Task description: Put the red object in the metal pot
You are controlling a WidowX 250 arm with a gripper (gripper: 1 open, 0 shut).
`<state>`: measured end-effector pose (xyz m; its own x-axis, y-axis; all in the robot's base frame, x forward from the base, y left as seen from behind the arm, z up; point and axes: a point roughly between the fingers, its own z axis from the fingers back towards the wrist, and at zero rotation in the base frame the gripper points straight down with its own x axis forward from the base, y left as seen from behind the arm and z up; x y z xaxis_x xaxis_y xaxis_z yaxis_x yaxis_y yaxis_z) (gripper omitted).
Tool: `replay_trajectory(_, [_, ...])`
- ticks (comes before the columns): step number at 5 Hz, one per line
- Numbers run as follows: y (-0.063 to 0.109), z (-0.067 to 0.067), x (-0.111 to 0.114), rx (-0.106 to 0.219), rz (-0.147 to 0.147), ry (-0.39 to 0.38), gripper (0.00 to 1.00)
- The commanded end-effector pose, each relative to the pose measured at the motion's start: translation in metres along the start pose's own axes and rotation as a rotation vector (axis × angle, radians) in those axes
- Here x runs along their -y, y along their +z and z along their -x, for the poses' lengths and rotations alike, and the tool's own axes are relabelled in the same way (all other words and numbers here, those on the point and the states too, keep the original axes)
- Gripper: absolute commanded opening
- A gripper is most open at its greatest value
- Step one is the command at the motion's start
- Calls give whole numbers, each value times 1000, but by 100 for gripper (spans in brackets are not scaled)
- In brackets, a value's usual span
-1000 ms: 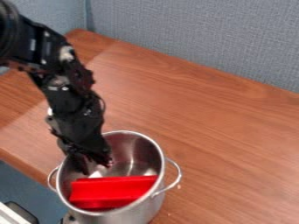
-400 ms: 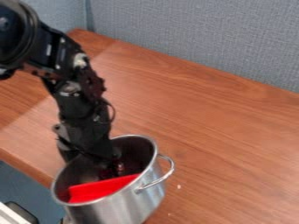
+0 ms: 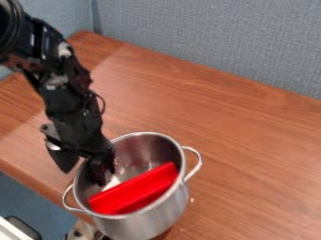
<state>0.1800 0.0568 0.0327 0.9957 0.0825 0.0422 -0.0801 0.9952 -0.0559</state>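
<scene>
Red slab (image 3: pixel 134 189) lies inside the metal pot (image 3: pixel 177 205), tilted, with one end higher toward the right-hand handle. My pincer (image 3: pixel 96 174) reaches down at the pot's left side, its fingers spread apart, beside the slab. The pot stands at the edge of the wooden table (image 3: pixel 238 141).
</scene>
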Motion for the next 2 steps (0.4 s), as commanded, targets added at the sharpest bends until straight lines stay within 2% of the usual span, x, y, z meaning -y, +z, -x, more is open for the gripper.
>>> replay_trajectory(1, [7, -14, -10, 44, -17, 0, 0])
replay_trajectory(2, [7, -19, -15, 47, -6, -13, 0])
